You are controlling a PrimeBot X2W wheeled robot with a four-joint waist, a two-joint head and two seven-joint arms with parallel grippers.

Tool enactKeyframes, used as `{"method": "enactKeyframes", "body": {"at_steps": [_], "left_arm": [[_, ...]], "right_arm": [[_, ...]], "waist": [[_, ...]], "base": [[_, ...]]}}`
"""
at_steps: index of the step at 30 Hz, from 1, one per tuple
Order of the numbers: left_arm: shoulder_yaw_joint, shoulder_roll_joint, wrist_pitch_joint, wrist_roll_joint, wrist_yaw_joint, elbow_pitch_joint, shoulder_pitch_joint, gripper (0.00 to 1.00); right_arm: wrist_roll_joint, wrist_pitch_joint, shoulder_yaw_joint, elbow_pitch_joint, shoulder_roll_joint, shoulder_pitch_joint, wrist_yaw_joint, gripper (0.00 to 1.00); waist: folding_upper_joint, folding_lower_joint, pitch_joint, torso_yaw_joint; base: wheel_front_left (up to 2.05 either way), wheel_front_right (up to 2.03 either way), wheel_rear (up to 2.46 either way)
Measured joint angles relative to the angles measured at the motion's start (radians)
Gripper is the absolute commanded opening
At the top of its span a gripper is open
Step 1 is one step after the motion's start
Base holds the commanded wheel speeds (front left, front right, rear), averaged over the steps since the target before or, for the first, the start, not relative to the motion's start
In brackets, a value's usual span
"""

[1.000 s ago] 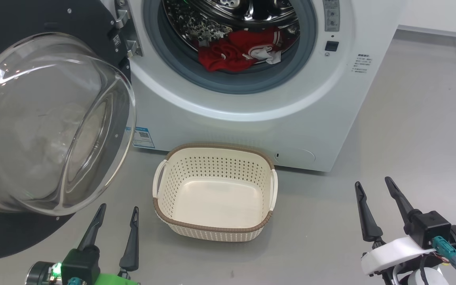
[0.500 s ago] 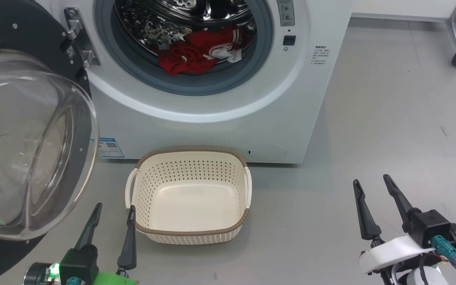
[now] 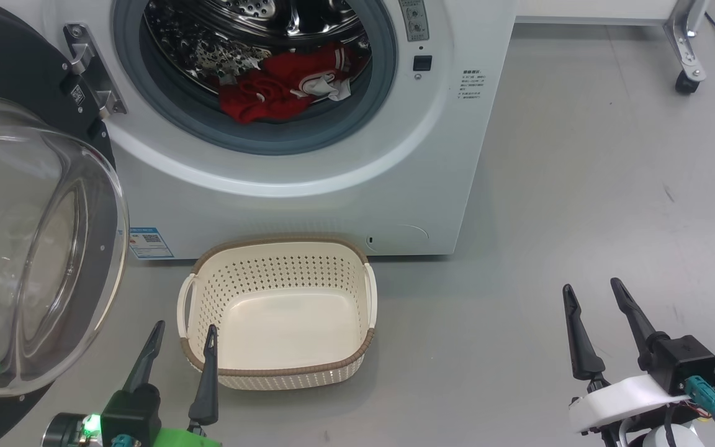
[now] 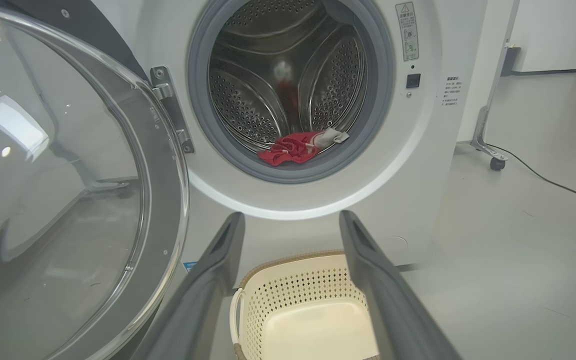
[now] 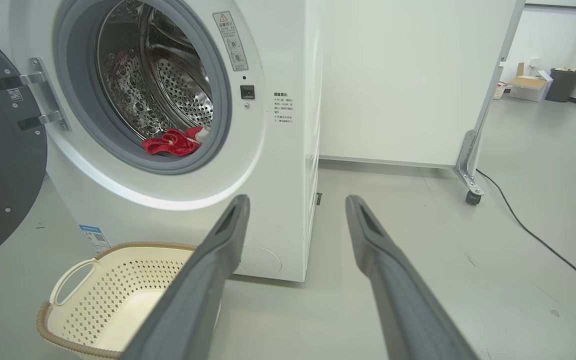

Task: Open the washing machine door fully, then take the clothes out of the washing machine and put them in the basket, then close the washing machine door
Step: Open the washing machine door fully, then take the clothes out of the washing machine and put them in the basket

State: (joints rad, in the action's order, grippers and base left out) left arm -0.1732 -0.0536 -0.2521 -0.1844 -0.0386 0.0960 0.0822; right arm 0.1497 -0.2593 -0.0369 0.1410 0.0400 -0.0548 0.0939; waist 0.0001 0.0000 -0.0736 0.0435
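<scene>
The head camera has swung right, so the washing machine (image 3: 308,198) slides left in its view though nothing itself has moved. Its glossy black washing machine door (image 3: 35,248) with the bulging glass bowl hangs wide open, so that step looks done. The left gripper (image 3: 185,326) and right gripper (image 3: 591,284) hover low, dark fingers spread and empty. The clothes (image 3: 270,90), soft crumpled red with white trim, lie at the front of the dimpled steel drum (image 3: 239,25), above the empty cream perforated basket (image 3: 283,273) on the floor.
</scene>
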Motion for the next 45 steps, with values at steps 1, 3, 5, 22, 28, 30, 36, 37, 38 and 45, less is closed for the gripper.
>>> {"method": "enactKeyframes", "body": {"at_steps": [1, 3, 5, 22, 28, 30, 36, 37, 38, 45], "left_arm": [[0.000, 0.000, 0.000, 0.000, 0.000, 0.000, 0.000, 1.00], [0.000, 0.000, 0.000, 0.000, 0.000, 0.002, 0.000, 1.00], [-0.001, 0.000, 0.000, 0.000, -0.001, 0.004, 0.000, 1.00], [-0.012, 0.000, 0.000, 0.000, -0.009, 0.026, -0.001, 1.00], [-0.013, 0.000, 0.000, 0.000, -0.009, 0.027, -0.001, 1.00], [-0.013, 0.000, 0.000, 0.000, -0.009, 0.026, -0.001, 1.00], [-0.016, 0.000, 0.000, 0.000, -0.010, 0.026, -0.001, 1.00], [-0.017, 0.000, 0.000, 0.000, -0.010, 0.026, -0.001, 1.00], [-0.018, 0.000, 0.000, 0.000, -0.010, 0.026, -0.001, 1.00], [-0.022, 0.001, 0.000, 0.000, -0.018, 0.027, -0.001, 1.00]], "right_arm": [[0.000, 0.000, 0.000, -0.001, 0.000, 0.000, 0.000, 1.00], [0.001, 0.000, 0.000, -0.002, 0.000, 0.000, 0.000, 1.00], [0.001, 0.000, 0.000, -0.004, 0.000, -0.001, -0.001, 1.00], [0.028, 0.000, -0.009, -0.005, -0.001, -0.020, -0.010, 1.00], [0.033, 0.000, -0.011, -0.005, -0.001, -0.020, -0.017, 1.00], [0.035, 0.000, -0.012, -0.005, -0.001, -0.021, -0.017, 1.00], [0.035, 0.000, -0.016, -0.007, -0.001, -0.023, -0.017, 1.00], [0.035, 0.000, -0.016, -0.007, -0.001, -0.023, -0.018, 1.00], [0.035, 0.000, -0.017, -0.007, -0.001, -0.024, -0.018, 1.00], [0.035, 0.000, -0.019, -0.009, -0.001, -0.036, -0.019, 1.00]], "waist": [[0.0000, 0.0000, 0.000, -0.001], [0.0000, 0.0000, 0.001, -0.003], [0.0000, 0.0000, 0.002, -0.005], [0.0000, 0.0000, 0.024, -0.016], [0.0000, 0.0000, 0.028, -0.018], [0.0000, 0.0000, 0.029, -0.018], [0.0000, 0.0000, 0.033, -0.019], [0.0000, 0.0000, 0.033, -0.019], [0.0000, 0.0000, 0.033, -0.019], [0.0000, 0.0000, 0.032, -0.019]], "base": [[0.00, 0.00, 0.00], [0.00, 0.00, 0.00], [0.00, 0.00, 0.00], [0.00, 0.00, 0.00], [0.02, -0.02, 0.00], [0.12, -0.12, 0.00], [0.29, -0.29, 0.00], [0.43, -0.43, 0.00], [0.48, -0.48, 0.00], [0.65, -0.65, 0.00]]}}
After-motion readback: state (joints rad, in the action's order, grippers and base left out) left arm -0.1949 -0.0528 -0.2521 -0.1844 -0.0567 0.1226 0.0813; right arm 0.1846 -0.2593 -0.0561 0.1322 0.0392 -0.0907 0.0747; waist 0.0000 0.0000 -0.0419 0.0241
